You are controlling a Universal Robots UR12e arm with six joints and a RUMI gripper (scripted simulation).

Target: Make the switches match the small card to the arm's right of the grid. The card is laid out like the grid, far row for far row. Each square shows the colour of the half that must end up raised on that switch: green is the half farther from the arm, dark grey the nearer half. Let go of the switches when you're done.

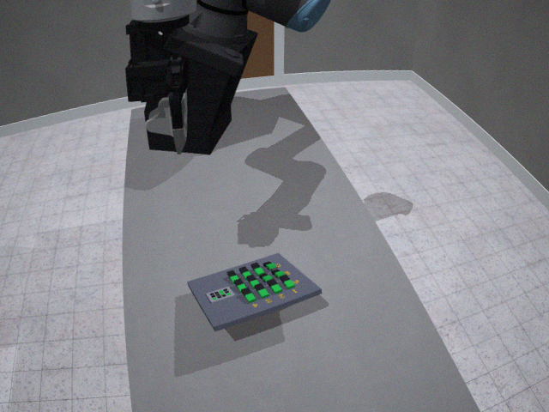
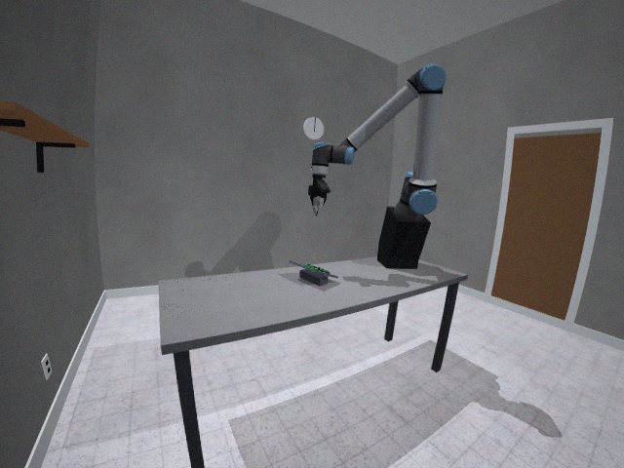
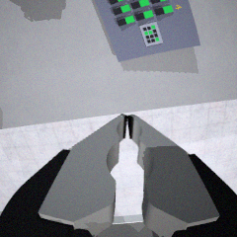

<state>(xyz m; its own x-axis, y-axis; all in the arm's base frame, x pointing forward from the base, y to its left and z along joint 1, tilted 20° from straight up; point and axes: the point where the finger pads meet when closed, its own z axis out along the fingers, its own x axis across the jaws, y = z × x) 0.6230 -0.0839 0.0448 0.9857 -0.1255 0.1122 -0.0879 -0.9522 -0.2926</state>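
A slate-blue switch panel (image 1: 254,290) lies on the grey table, with a grid of green and dark grey rocker switches (image 1: 259,279) and yellow labels beside them. A small card (image 1: 218,294) of green and dark squares sits on the panel next to the grid. The panel also shows at the top of the wrist view (image 3: 148,27), with the card (image 3: 151,35) at its near edge. My gripper (image 1: 177,148) hangs high above the table, well away from the panel. Its fingers (image 3: 127,119) are shut and hold nothing. In the exterior view the gripper (image 2: 316,212) is far above the panel (image 2: 314,272).
The arm's black base (image 2: 403,242) stands at the far end of the table. The table edge runs just under the gripper in the wrist view, with tiled floor beyond. A door (image 2: 546,221) and a wall shelf (image 2: 35,128) are well away.
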